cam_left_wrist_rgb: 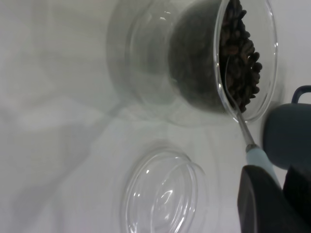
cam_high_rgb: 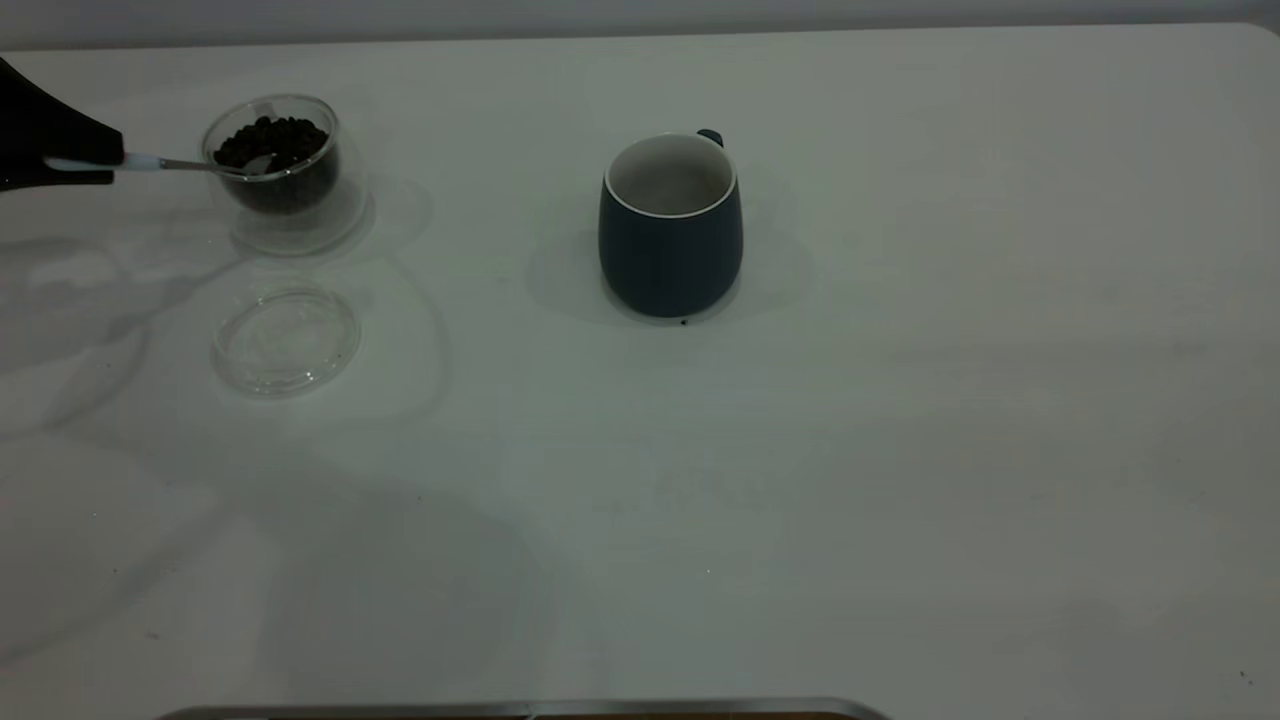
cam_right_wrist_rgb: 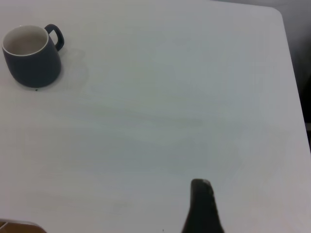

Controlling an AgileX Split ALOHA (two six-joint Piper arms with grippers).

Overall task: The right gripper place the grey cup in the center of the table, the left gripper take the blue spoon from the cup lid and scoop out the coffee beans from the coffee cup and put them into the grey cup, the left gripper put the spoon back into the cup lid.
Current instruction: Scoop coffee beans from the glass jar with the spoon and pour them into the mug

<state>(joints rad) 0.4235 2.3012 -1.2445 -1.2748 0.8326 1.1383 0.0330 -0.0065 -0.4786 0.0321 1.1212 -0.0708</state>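
My left gripper point(cam_high_rgb: 112, 158) reaches in from the table's far left edge, shut on the pale blue handle of the blue spoon point(cam_high_rgb: 145, 161). The spoon's silver bowl lies among the coffee beans point(cam_high_rgb: 275, 140) in the clear glass coffee cup point(cam_high_rgb: 290, 205). The left wrist view shows the spoon point(cam_left_wrist_rgb: 256, 158) running from my left gripper point(cam_left_wrist_rgb: 279, 177) over the coffee cup's rim point(cam_left_wrist_rgb: 218, 73) into the beans point(cam_left_wrist_rgb: 240, 53). The cup lid point(cam_high_rgb: 285, 338) point(cam_left_wrist_rgb: 163, 194) lies bare in front of the coffee cup. The grey cup point(cam_high_rgb: 670, 250) point(cam_right_wrist_rgb: 31, 60) stands upright mid-table. My right gripper point(cam_right_wrist_rgb: 201, 194) hovers far from it.
The off-white table point(cam_high_rgb: 900, 450) stretches wide to the right of the grey cup. A tiny dark speck point(cam_high_rgb: 683, 322) lies at the grey cup's base. A metal-edged strip point(cam_high_rgb: 520, 709) borders the near edge. The table's rounded corner point(cam_right_wrist_rgb: 274, 12) shows in the right wrist view.
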